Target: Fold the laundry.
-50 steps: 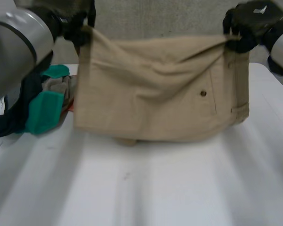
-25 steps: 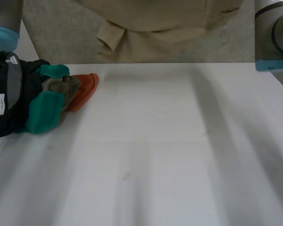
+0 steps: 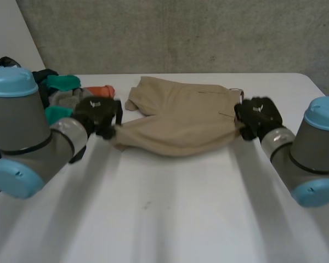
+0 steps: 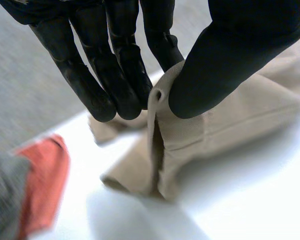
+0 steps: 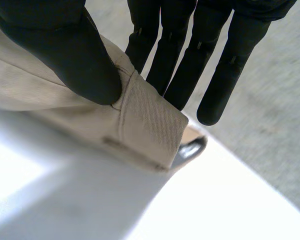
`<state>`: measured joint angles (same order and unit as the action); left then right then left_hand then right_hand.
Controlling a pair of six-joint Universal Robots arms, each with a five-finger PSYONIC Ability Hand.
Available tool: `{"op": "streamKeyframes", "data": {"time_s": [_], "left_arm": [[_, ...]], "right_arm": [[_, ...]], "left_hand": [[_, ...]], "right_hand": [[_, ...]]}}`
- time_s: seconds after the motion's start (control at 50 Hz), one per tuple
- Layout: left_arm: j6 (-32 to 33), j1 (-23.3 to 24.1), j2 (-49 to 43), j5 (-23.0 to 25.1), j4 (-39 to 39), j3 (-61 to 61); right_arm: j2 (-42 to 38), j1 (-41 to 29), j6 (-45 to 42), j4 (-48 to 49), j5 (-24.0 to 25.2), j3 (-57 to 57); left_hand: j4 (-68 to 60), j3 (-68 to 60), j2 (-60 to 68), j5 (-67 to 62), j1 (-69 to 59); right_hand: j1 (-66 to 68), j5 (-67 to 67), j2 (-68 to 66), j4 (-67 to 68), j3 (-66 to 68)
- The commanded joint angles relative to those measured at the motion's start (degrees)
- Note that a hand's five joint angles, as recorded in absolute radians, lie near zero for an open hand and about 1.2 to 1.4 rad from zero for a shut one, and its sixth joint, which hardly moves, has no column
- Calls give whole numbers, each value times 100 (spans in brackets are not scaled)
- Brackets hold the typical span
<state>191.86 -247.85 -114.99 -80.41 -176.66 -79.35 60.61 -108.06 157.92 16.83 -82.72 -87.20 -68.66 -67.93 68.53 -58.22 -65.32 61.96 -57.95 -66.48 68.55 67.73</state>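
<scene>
Left robot hand (image 3: 98, 116): thumb pressed to straight fingers, pinching a doubled edge at the left end of the beige trousers (image 3: 178, 125). Right robot hand (image 3: 256, 116): same narrow pinch, on the waistband corner (metal clasp (image 5: 191, 148) just past the thumb). The trousers hang by their near edge between the hands, long axis running hand to hand. Each hand is equally near its own end, so the next fold likely carries one end across to the other.

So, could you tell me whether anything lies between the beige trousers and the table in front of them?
Nothing visible does. The left hand and right hand pinch the near edge of the trousers at its ends, the table in front is bare, and the clothes pile lies aside.
</scene>
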Motion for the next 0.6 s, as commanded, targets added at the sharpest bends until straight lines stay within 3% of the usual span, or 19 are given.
{"op": "streamKeyframes", "data": {"time_s": [0.02, 0.12, 0.2, 0.32, 0.42, 0.6], "left_arm": [[650, 9, 741, 332, 1948, -458], [1396, 53, 1363, 517, 3362, -1028], [2011, 219, 1935, 526, 3883, -1345], [2383, 536, 2324, 412, 3920, -1408], [2339, 589, 1841, 105, 3086, -767], [1777, 703, -250, -730, 1652, 1895]], "right_arm": [[1119, 66, -824, -1725, -7, -525], [1857, 232, -1728, -3201, 45, -921], [2358, 408, -2737, -4264, 255, -1351], [2500, 602, -3365, -4347, 748, -1510], [2044, 699, -2804, -3750, 889, -1081], [850, 629, -994, -2064, 188, 438]], "left_hand": [[-1134, -1207, 1147, -1178, -1468], [-1134, -1207, 1147, -1178, -1468], [-1134, -1207, 1147, -1178, -1468], [-1134, -1207, 1147, -1178, -1468], [-1134, -1207, 1147, -1178, -1468], [-1134, -1207, 1147, -1178, -1468]], "right_hand": [[1804, -1205, -1352, 1145, 1227], [1804, -1205, -1352, 1145, 1227], [1804, -1205, -1352, 1145, 1227], [1804, -1205, -1352, 1145, 1227], [1804, -1205, -1352, 1145, 1227], [1804, -1205, -1352, 1145, 1227]]}}
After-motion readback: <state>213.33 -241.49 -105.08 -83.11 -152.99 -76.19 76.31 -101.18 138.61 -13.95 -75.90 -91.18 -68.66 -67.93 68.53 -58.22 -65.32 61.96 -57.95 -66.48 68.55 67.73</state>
